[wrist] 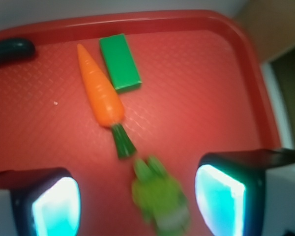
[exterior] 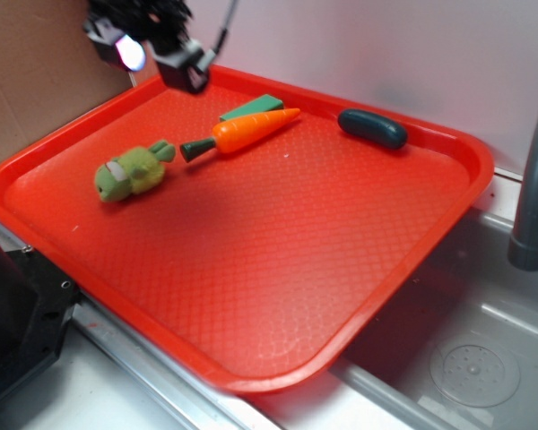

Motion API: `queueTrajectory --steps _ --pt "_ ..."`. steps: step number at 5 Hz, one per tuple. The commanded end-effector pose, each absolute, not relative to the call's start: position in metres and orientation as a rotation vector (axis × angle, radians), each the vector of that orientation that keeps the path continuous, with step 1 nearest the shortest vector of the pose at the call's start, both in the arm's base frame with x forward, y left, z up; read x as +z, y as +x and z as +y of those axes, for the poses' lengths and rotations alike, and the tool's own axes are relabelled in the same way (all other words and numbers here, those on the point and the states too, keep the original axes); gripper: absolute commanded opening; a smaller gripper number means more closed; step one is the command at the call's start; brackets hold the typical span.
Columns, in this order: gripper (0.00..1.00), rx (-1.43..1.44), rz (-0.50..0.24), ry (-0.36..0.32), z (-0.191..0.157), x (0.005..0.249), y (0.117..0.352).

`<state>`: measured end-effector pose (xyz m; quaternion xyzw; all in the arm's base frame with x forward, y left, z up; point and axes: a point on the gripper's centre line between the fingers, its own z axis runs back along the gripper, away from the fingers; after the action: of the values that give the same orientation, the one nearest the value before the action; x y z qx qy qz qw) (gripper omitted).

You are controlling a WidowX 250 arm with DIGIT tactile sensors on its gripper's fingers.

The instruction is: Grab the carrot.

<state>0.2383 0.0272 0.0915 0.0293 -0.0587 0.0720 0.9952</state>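
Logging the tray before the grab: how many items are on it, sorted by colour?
Orange: 1, the glossy tapered plastic carrot with a green stem.
Bright green: 1, the flat rectangular block.
Dark green: 1, the oblong toy cucumber.
Yellow-green: 1, the fuzzy plush toy.
Total: 4, all on the red tray.

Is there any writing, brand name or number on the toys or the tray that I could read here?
None can be read in either view.
Carrot: plain orange, no print.
Green block: plain.
Cucumber: plain.
Plush toy: no tag visible; blurred in the wrist view.
Red tray: only a moulded texture.
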Motion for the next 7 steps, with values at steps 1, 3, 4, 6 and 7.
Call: queueTrajectory --steps 1,3,4,6,7 --pt "1.0 0.055 -0.115 0.015 0.028 0.056 0.282" --pt "0.63 0.047 0.004 0.035 0.026 0.039 0.292" --pt "0.09 0.05 0.035 0.056 0.027 0.036 0.296" --pt "0.0 0.054 0.045 0.064 0.029 0.039 0.3" --pt "0.0 0.071 0.012 0.071 0.028 0.072 0.288"
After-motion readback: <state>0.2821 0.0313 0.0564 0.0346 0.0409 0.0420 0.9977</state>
